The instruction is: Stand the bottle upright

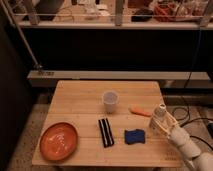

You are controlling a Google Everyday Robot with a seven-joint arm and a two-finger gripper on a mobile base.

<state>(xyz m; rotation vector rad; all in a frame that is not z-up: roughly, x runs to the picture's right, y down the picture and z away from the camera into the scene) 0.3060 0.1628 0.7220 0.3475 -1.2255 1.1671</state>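
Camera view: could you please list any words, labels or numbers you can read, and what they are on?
None can be read.
The bottle, held by the gripper at the table's right edge, shows no legible label.
The cup, plate and shelf clutter show no readable text.

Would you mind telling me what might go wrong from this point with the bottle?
The bottle is at the pincer, close to the right edge of the table, so it might topple off if nudged. The orange object lies just beside it and may get knocked.
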